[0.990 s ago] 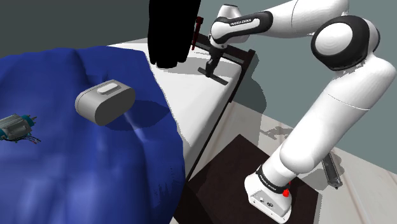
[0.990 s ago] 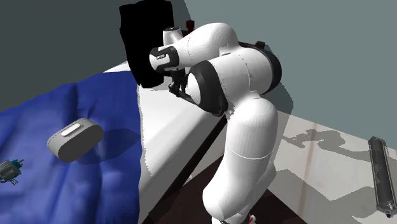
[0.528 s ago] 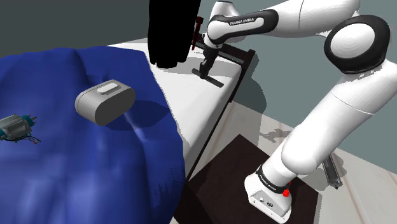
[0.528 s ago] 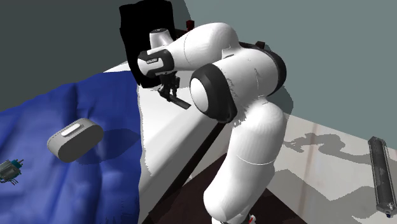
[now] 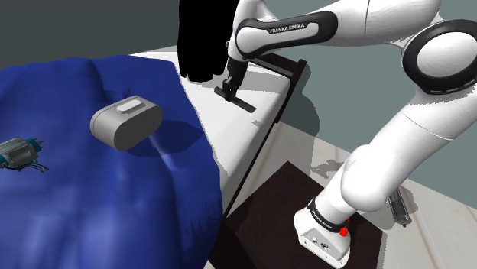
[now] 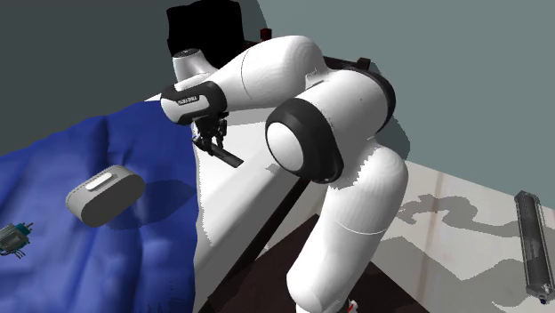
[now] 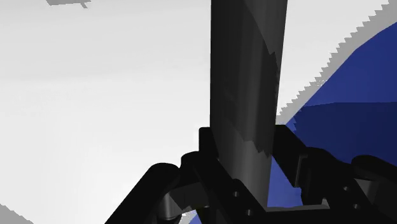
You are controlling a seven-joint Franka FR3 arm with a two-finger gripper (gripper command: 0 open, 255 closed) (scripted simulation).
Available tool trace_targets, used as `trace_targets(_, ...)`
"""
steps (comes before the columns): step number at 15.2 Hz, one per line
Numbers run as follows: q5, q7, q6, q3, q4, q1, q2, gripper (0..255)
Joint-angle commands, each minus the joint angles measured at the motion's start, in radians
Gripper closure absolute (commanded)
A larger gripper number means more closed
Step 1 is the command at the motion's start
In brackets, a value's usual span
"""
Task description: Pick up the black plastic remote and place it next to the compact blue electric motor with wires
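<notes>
Black remote (image 5: 235, 98) hung clamped in the gripper (image 5: 229, 85) above the white bed (image 5: 229, 141), near its stand-side edge; pick-up looked done, w/ the carry across the blue cover (image 5: 92, 199) to the motor (image 5: 19, 151), well apart, & set-down left.

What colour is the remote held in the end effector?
Plain black. The remote in the end effector shows best in the wrist view.
</notes>
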Motion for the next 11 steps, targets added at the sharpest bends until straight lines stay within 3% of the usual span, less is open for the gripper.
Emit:
trace_targets(1, 0.0, 0.046, -0.004, 0.023, -0.009, 0.021, -0.009, 255)
trace_targets(11, 0.0, 0.287, -0.035, 0.15, 0.043, 0.137, 0.03, 255)
